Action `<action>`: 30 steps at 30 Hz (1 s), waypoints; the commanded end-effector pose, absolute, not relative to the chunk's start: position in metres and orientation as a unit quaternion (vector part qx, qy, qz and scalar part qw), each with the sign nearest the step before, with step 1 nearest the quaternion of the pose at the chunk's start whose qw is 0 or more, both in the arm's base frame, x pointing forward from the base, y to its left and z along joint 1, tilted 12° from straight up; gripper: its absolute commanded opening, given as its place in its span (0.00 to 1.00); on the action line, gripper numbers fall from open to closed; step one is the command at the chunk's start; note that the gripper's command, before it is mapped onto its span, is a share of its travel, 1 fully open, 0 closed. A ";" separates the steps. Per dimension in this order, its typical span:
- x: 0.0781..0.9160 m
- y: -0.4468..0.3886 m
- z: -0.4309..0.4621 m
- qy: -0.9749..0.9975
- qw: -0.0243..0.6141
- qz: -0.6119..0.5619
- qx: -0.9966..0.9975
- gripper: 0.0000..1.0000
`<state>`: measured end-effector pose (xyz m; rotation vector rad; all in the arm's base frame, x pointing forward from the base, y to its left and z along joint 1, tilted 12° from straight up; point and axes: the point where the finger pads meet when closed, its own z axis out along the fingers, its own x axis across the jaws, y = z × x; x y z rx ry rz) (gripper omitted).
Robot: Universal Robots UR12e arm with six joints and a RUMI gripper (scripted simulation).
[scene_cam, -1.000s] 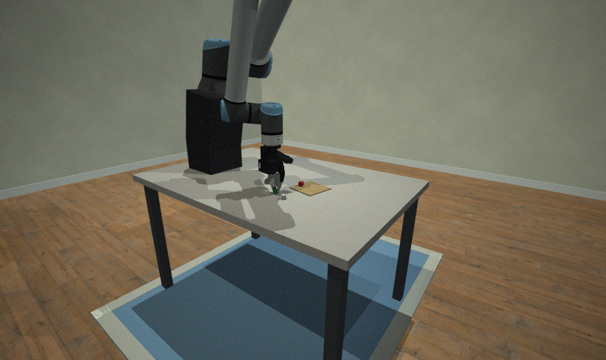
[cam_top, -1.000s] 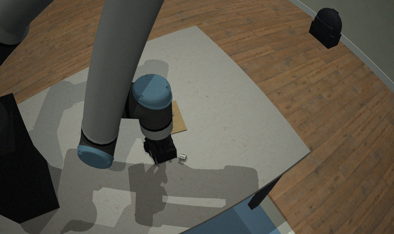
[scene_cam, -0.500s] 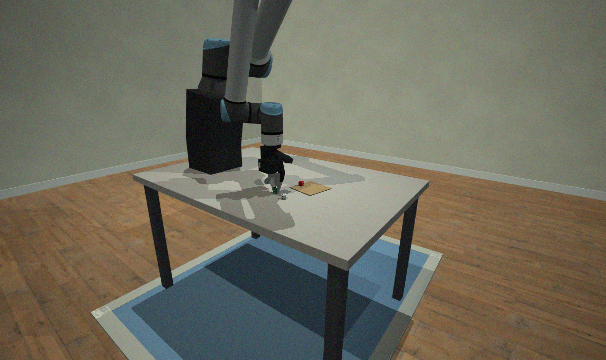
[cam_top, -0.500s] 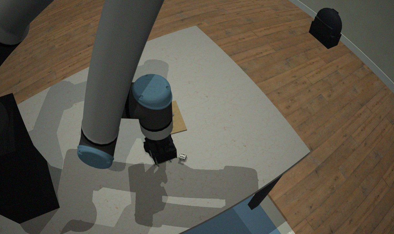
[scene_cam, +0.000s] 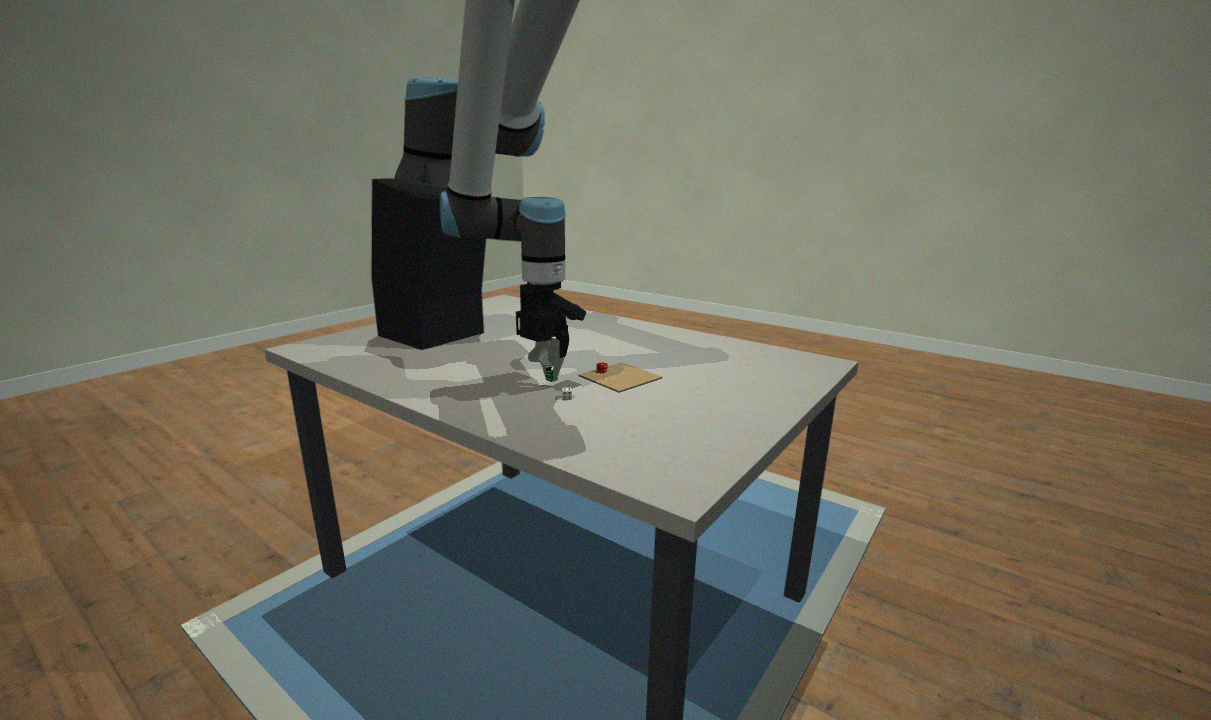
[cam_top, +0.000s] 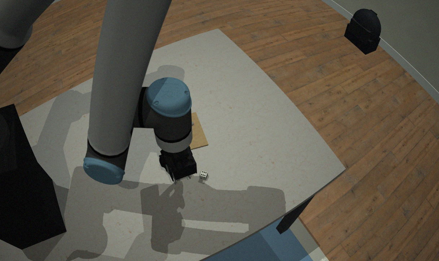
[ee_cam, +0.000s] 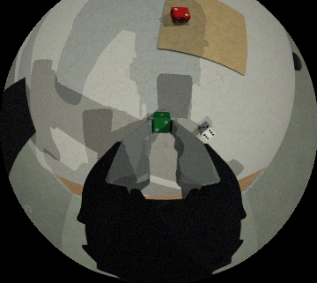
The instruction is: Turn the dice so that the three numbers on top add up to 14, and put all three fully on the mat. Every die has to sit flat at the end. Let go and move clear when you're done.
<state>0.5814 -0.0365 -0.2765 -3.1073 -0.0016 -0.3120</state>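
And the tool (cam_top: 182, 179) (scene_cam: 550, 365) (ee_cam: 161, 120) pinches the green die (scene_cam: 549, 374) (ee_cam: 162, 122), the white die (cam_top: 203, 174) (scene_cam: 566, 394) (ee_cam: 207, 132) near it, the red die (scene_cam: 601, 367) (ee_cam: 180, 14) on the mat (cam_top: 199, 134) (scene_cam: 627, 377) (ee_cam: 222, 36)!

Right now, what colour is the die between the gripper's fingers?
The die is green with pale dots; it shows best in the wrist view.

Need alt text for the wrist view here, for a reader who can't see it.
The claw is shut on a green die. A white die sits on the table to the image right, and a red die rests on the tan mat near the top.
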 end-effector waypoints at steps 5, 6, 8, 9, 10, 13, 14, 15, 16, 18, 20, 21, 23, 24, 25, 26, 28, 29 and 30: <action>0.572 -0.038 -0.230 -0.001 0.009 -0.100 -0.995 0.03; 0.571 -0.038 -0.224 -0.001 0.009 -0.100 -0.995 0.03; 0.569 -0.038 -0.215 -0.001 0.009 -0.100 -0.995 0.03; 0.568 -0.038 -0.210 -0.001 0.009 -0.100 -0.995 0.03; 0.568 -0.038 -0.207 -0.001 0.009 -0.100 -0.995 0.03; 0.567 -0.038 -0.203 -0.001 0.009 -0.100 -0.995 0.03; 0.566 -0.038 -0.201 -0.001 0.009 -0.100 -0.995 0.03; 0.566 -0.038 -0.198 -0.001 0.009 -0.100 -0.995 0.03; 0.566 -0.038 -0.197 -0.001 0.009 -0.100 -0.995 0.03; 0.565 -0.038 -0.195 -0.001 0.009 -0.100 -0.995 0.03; 0.565 -0.038 -0.194 -0.001 0.009 -0.100 -0.995 0.03; 0.565 -0.038 -0.194 -0.001 0.009 -0.100 -0.995 0.03; 0.565 -0.038 -0.194 -0.001 0.009 -0.100 -0.995 0.03; 0.565 -0.038 -0.194 -0.001 0.009 -0.100 -0.995 0.03; 0.565 -0.038 -0.194 -0.001 0.009 -0.100 -0.995 0.03; 0.565 -0.038 -0.194 -0.001 0.009 -0.100 -0.995 0.03; 0.565 -0.038 -0.194 -0.001 0.009 -0.100 -0.995 0.03; 0.565 -0.038 -0.194 -0.001 0.009 -0.100 -0.995 0.03; 0.565 -0.038 -0.194 -0.001 0.009 -0.100 -0.995 0.03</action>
